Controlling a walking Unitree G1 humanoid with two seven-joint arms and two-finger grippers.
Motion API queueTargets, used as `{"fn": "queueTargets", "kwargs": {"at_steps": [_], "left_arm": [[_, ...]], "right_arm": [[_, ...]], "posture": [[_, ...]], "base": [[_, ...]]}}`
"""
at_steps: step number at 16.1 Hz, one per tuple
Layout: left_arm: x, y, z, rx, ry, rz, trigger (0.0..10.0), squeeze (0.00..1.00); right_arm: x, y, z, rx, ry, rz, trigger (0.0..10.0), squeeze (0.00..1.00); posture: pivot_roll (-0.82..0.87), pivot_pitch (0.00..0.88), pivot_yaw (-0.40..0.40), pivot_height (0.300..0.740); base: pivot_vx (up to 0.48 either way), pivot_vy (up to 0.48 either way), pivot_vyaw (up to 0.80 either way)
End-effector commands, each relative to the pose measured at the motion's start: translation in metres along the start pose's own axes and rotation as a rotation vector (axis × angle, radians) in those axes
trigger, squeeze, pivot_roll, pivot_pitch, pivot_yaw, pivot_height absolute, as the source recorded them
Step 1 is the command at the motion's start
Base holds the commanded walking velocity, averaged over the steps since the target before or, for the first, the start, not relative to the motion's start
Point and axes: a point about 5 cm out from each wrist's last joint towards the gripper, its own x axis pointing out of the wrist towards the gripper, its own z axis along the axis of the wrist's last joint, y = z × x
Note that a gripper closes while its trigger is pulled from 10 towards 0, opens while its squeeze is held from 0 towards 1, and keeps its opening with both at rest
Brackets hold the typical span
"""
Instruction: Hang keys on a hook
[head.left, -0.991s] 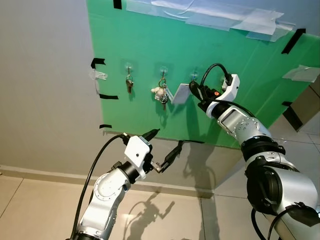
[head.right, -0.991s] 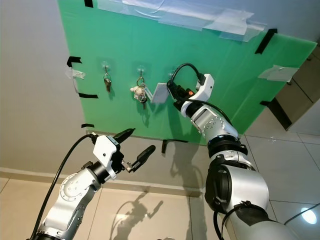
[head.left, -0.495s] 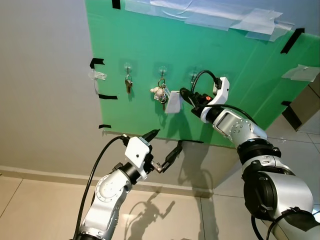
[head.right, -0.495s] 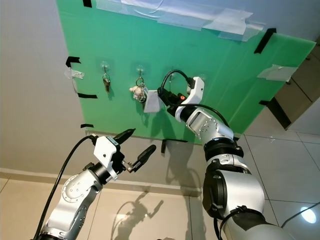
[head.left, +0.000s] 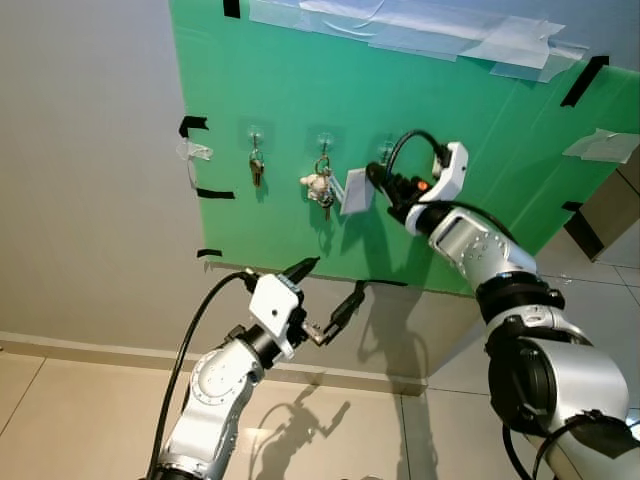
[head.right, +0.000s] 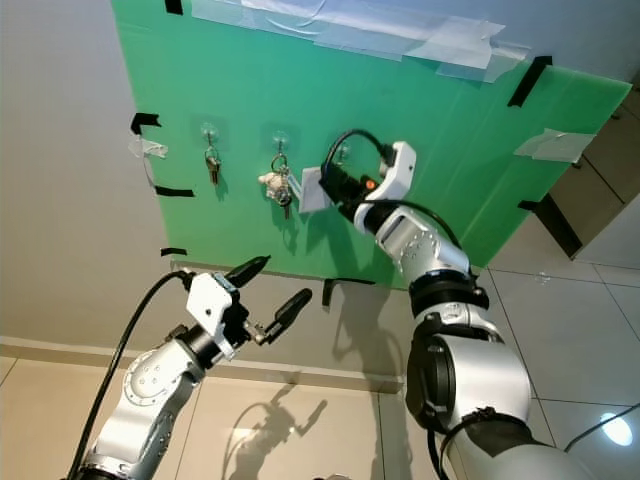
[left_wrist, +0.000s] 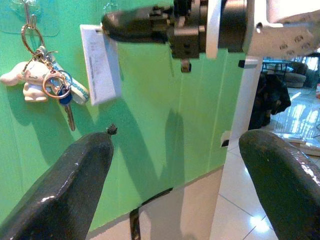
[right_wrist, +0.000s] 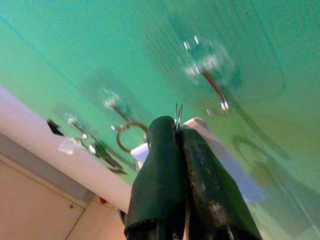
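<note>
The right gripper (head.left: 376, 178) is reaching up against the green board (head.left: 480, 130), its two black fingers (right_wrist: 170, 165) pressed tight together on a thin wire ring (right_wrist: 177, 111) that is poking out just past their tips. From that ring a white tag (head.left: 356, 191) is hanging, tilted, just beside the fingertips on the side toward the middle hook. In the right wrist view, the clear hook (right_wrist: 212, 75) is sitting a little beyond the fingertips, its metal prong bare, the ring not yet over it. Two other hooks on the board are already carrying things: a small key (head.left: 258, 168) on the leftmost one and a bunch with a white plush charm (head.left: 318, 186) on the middle one, close to the white tag but apart from it. Lower down, away from the board, the left gripper (head.left: 328, 292) is hovering in front of the grey wall (head.left: 90, 200) with its fingers spread wide, gripping nothing.
</note>
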Motion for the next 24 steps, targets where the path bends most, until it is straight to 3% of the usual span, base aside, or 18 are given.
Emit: {"fn": "queueTargets", "kwargs": {"at_steps": [1, 11, 12, 14, 18, 22, 23, 24], "left_arm": [[0.002, -0.002, -0.001, 0.006, 0.007, -0.013, 10.0, 0.00], [-0.009, 0.008, 0.000, 0.050, 0.056, -0.048, 10.0, 0.00], [-0.012, 0.010, 0.001, 0.055, 0.064, -0.049, 10.0, 0.00], [-0.013, 0.012, 0.001, 0.059, 0.071, -0.050, 10.0, 0.00], [-0.013, 0.013, 0.002, 0.060, 0.074, -0.047, 10.0, 0.00], [-0.011, 0.012, 0.002, 0.057, 0.071, -0.037, 10.0, 0.00], [-0.009, 0.011, 0.001, 0.055, 0.066, -0.032, 10.0, 0.00], [-0.008, 0.010, 0.001, 0.053, 0.065, -0.031, 10.0, 0.00]], "right_arm": [[-0.001, 0.001, 0.015, -0.017, -0.055, -0.003, 10.0, 0.00], [-0.003, -0.007, 0.010, 0.098, -0.140, -0.050, 10.0, 0.00], [-0.004, -0.010, 0.007, 0.174, -0.156, -0.057, 10.0, 0.00], [-0.005, -0.011, 0.002, 0.223, -0.148, -0.052, 10.0, 0.00], [-0.007, -0.013, -0.001, 0.237, -0.149, -0.064, 10.0, 0.00], [-0.005, -0.003, -0.007, 0.028, -0.100, -0.007, 10.0, 0.00], [-0.005, 0.003, -0.008, -0.159, -0.053, 0.018, 10.0, 0.00], [-0.006, 0.003, -0.009, -0.216, -0.036, 0.015, 10.0, 0.00]], "posture": [[0.10, 0.000, -0.108, 0.740], [0.14, 0.000, -0.042, 0.740], [0.15, 0.000, -0.030, 0.740], [0.15, 0.000, -0.027, 0.740], [0.14, 0.000, -0.031, 0.740], [0.13, 0.000, -0.043, 0.740], [0.12, 0.000, -0.046, 0.740], [0.12, 0.000, -0.046, 0.740]], "base": [[0.000, 0.000, 0.00], [0.000, 0.000, 0.00], [0.000, 0.000, 0.00], [0.000, 0.000, 0.00], [0.000, 0.000, 0.00], [0.000, 0.000, 0.00], [0.000, 0.000, 0.00], [0.000, 0.000, 0.00]]}}
